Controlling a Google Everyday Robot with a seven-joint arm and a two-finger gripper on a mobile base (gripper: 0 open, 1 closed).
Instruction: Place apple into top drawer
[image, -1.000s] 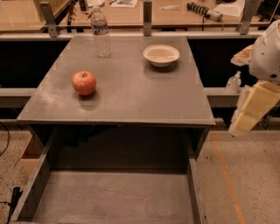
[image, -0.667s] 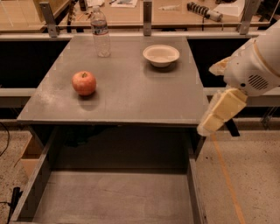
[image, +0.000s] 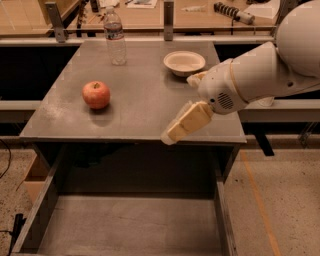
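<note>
Scene: grey tabletop (image: 145, 100) seen from above and in front, with a drawer pulled out beneath its front edge.
Apple (image: 96, 94): red-orange, stem up, resting on the left part of the tabletop, untouched and well apart from the robot.
Top drawer (image: 130, 227): wide and shallow, fully open at the bottom of the view, nothing lying in it. It appears to stand open so the fruit can be lowered straight in.
Gripper (image: 178, 108): tan claw spread wide with nothing between its fingers, hovering over the front right part of the tabletop, angled down and to the left, toward the apple's side.
Arm (image: 260, 75): white, reaching in from the right edge.
Other things: white bowl (image: 184, 62) at the back right of the tabletop, just beyond the claw; clear water bottle (image: 115, 37) upright at the back left. Neither sits between claw and apple.
Step in hand: probably the approach to the apple, jaws held apart ready to close around it. Picking up and placing are not yet done.
</note>
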